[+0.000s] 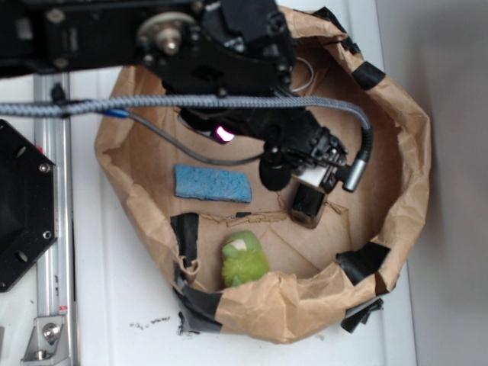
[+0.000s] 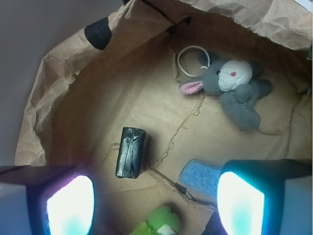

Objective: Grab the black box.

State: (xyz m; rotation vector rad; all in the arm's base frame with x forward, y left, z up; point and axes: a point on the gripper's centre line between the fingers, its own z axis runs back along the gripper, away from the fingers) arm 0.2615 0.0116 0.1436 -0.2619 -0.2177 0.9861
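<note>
One target only: the black box point(image 2: 130, 152), flat on the paper bag point(image 2: 58, 88) floor. Hovered above with gripper point(image 2: 155, 203) spread wide, probably for straddling it.

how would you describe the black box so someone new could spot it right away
Look inside the brown paper bag with its rolled-down rim, on its flat floor. The black box lies between the grey plush mouse and the green plush, near the blue sponge. It is the only glossy, hard-edged black block; the others are soft.
</note>
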